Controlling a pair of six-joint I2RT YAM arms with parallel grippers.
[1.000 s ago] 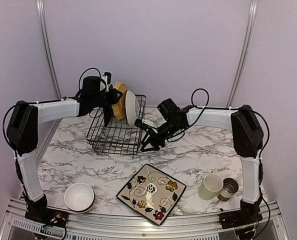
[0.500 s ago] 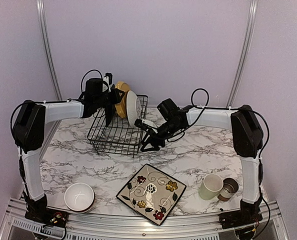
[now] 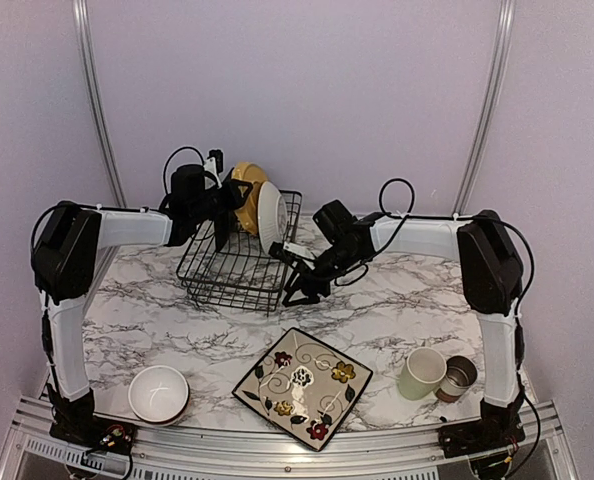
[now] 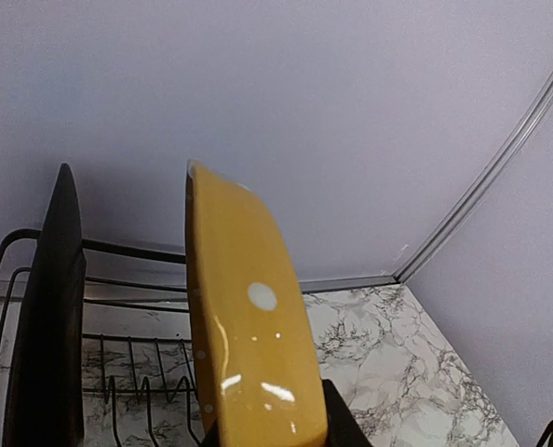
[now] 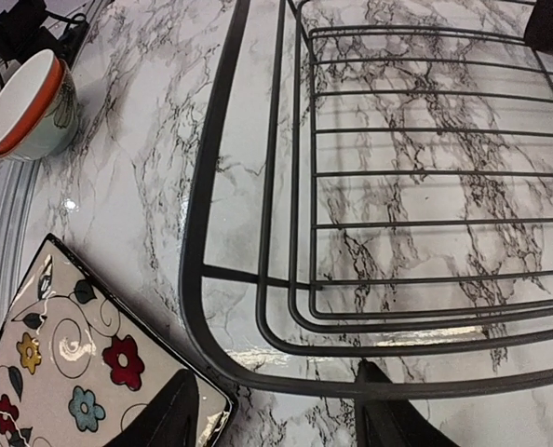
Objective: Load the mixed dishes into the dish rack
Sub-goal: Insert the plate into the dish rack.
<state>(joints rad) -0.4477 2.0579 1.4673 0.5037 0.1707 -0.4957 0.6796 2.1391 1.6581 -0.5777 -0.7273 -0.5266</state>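
My left gripper point(image 3: 227, 200) is shut on the yellow scalloped plate point(image 3: 243, 192), holding it upright on edge over the back of the dish rack point(image 3: 232, 270). The left wrist view shows the yellow plate point(image 4: 249, 345) between the jaws, above the rack's prongs point(image 4: 118, 391). Beside it a white plate point(image 4: 48, 317) stands on edge in the rack, its pale back point(image 3: 270, 215) showing from above. My right gripper point(image 3: 299, 285) is open at the rack's front right corner, and the rim wire point(image 5: 258, 372) crosses just ahead of its fingertips point(image 5: 169, 410).
A flowered cream square plate point(image 3: 304, 388) lies flat on the marble near the front edge. A white bowl point(image 3: 158, 393) sits at the front left. A pale green mug point(image 3: 421, 373) and a grey-brown cup point(image 3: 459, 378) stand at the front right.
My left gripper has carried the yellow plate a little to the right and back. The rack and the standing plate have shifted slightly right. The right gripper has hardly moved.
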